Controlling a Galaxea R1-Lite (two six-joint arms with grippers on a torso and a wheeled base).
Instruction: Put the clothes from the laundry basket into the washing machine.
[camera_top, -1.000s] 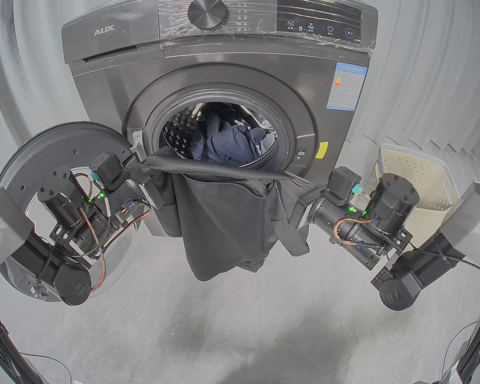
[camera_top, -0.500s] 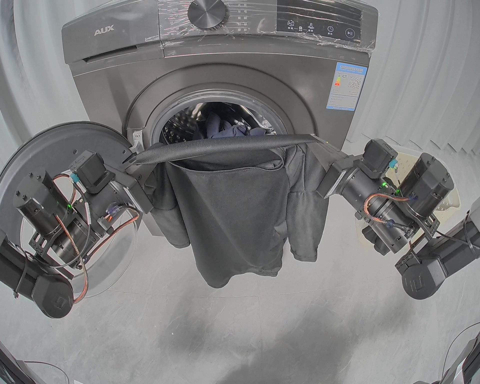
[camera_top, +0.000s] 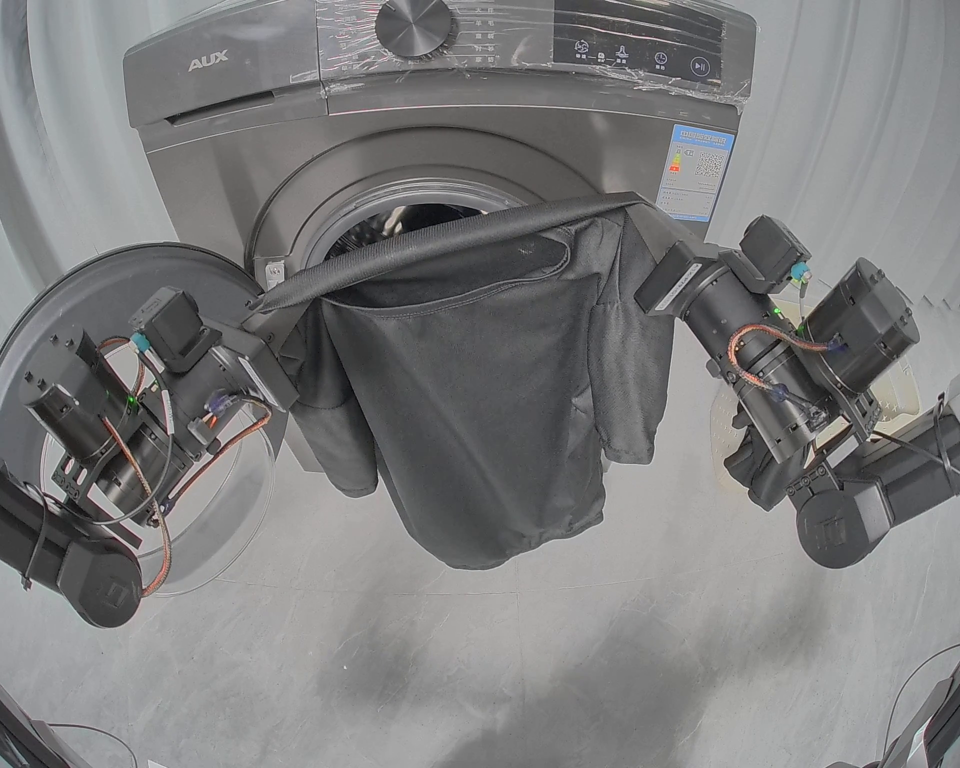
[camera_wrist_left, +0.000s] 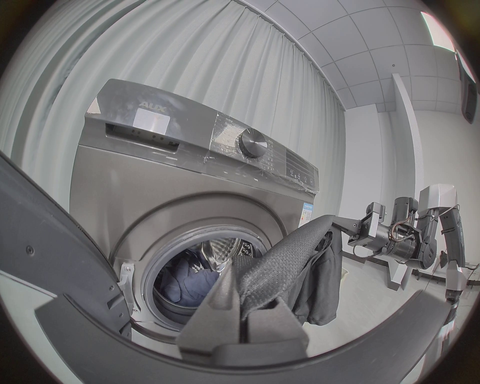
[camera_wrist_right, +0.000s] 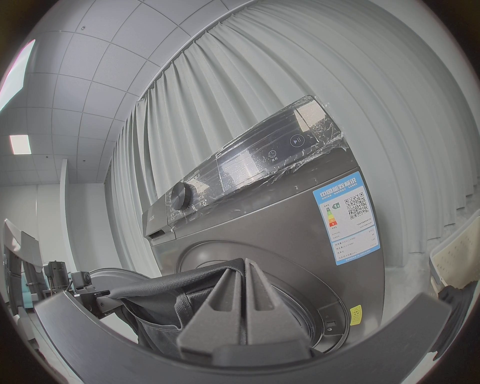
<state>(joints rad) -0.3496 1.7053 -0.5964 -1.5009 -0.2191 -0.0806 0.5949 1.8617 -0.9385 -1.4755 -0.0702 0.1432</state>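
A black garment (camera_top: 480, 400) hangs stretched between both grippers in front of the washing machine (camera_top: 440, 130). My left gripper (camera_top: 262, 303) is shut on its lower end by the open door (camera_top: 100, 290). My right gripper (camera_top: 645, 215) is shut on the higher end, near the blue label. The cloth covers most of the drum opening (camera_top: 400, 215). In the left wrist view the left gripper (camera_wrist_left: 240, 295) pinches the garment (camera_wrist_left: 295, 255), and blue clothes (camera_wrist_left: 192, 285) lie in the drum. In the right wrist view the right gripper (camera_wrist_right: 244, 290) clamps the garment (camera_wrist_right: 165, 290).
The cream laundry basket (camera_wrist_right: 457, 255) stands on the floor to the right of the machine, mostly hidden behind my right arm in the head view. The grey floor (camera_top: 480, 650) in front of the machine is open. Curtains hang behind.
My right gripper has risen and swung toward the machine, lifting the garment's right end from below the opening to its top. The left gripper rose slightly. The cloth now hides the drum.
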